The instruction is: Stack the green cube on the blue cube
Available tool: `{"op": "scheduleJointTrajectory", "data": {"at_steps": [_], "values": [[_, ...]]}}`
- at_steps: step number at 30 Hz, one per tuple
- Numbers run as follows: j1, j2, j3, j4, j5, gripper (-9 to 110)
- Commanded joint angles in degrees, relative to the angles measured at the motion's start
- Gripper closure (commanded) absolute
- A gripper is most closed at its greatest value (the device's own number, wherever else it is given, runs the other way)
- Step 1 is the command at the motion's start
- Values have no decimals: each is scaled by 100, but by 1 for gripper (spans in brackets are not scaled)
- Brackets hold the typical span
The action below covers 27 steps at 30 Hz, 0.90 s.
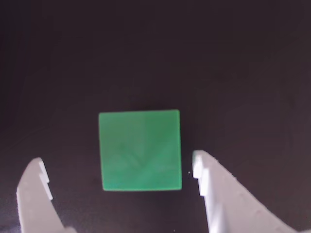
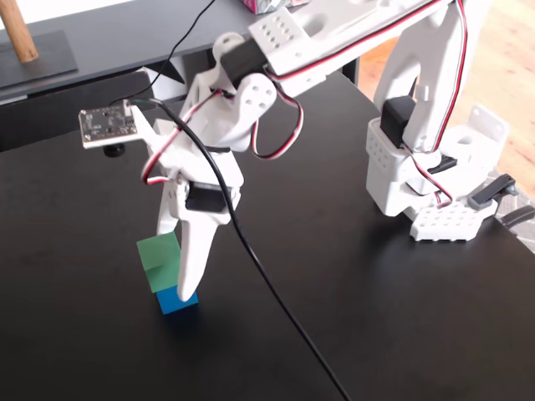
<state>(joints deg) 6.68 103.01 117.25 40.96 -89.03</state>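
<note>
The green cube [image 2: 155, 255] sits on top of the blue cube [image 2: 171, 302] on the black table [image 2: 376, 317], turned slightly against it. My gripper [image 2: 174, 263] reaches down around the green cube with one white finger on each side. In the wrist view I look straight down on the green cube's top face [image 1: 140, 150]. The gripper [image 1: 119, 167] is open there: the left finger [image 1: 34, 189] stands well clear of the cube and the right finger [image 1: 209, 179] is a small gap away. The blue cube is hidden under the green one in the wrist view.
The arm's white base [image 2: 435, 167] stands at the right of the fixed view. A black cable [image 2: 267, 284] runs across the table toward the front. A dark shelf with a wooden post [image 2: 17, 33] is at the back left.
</note>
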Motion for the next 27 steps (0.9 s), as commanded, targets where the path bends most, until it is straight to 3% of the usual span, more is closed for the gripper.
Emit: {"op": "scheduleJointTrajectory", "data": {"at_steps": [1, 17, 20, 23, 27], "values": [[9, 343, -861, 448, 97, 63], [-53, 1266, -2610, 3146, 97, 63], [-97, 1749, -2435, 3454, -9, 75], [-211, 2285, -2127, 3665, 79, 101], [-413, 3059, -1503, 3946, 149, 101]]}}
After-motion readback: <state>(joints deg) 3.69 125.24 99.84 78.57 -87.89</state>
